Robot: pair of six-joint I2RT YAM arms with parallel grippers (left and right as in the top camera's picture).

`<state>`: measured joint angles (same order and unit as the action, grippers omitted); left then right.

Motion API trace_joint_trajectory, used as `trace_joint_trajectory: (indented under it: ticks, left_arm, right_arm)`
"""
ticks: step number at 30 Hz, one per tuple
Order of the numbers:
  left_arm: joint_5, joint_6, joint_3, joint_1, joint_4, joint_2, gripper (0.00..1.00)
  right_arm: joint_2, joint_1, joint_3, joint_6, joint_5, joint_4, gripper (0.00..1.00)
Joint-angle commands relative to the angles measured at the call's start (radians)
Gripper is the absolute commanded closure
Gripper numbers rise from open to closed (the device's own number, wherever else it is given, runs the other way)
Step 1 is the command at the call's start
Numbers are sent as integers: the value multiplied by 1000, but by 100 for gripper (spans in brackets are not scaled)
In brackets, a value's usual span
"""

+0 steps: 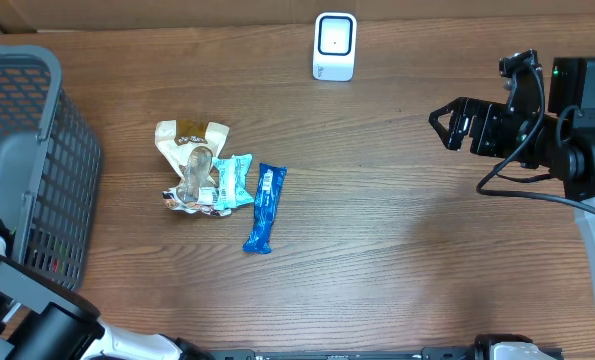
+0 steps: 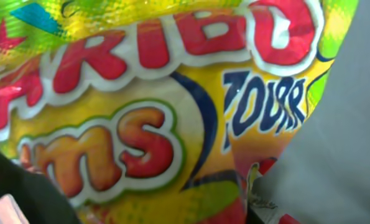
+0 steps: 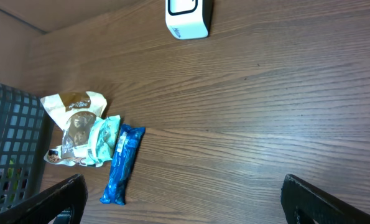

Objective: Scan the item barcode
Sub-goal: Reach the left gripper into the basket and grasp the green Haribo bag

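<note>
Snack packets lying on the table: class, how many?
3, clustered left of centre: a cream bag, a teal packet beside it, a blue bar at the right. More may hide underneath.

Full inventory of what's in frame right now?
table: one, brown wood grain, under everything
basket: one, grey mesh, left edge
scanner: one, white, top centre, standing apart from the packets
snack bag: one, tan and brown, left of centre
teal packet: one, teal and white, against the snack bag's lower right
blue wrapper: one, blue, long, just right of the teal packet
sweets bag: one, yellow with red lettering, fills the left wrist view; where it lies cannot be told
left arm: one, black and white, bottom-left corner; its pincer's state cannot be told
right pincer: one, black, right side, open, holding nothing
</note>
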<state>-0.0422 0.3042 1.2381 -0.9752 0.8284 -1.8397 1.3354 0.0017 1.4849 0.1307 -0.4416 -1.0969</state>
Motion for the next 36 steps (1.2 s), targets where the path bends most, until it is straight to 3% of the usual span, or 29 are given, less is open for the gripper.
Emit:
trace_joint_trajectory:
  ticks: [1,13,21,25,30,36]
  left_arm:
    - [83,-2,70,7,60,-49,95]
    - [301,-44,751,11,504,-47,96]
    - [454,-155,1189,99,731,4,96]
    - [512,-208,1284,243,797,68,96]
    - [505,-256,1285,540,859,113,95]
    - [374,-195,1139,935,857,79,93]
  right_arm:
    - [0,4,20,0,-5,1,0]
    - [0,4,20,0,-6,-2,0]
    - [0,4,20,0,-6,-2,0]
    - [0,4,20,0,-5,-1,0]
    - [0,4,20,0,-5,1,0]
    - [0,4,20,0,-6,17,0]
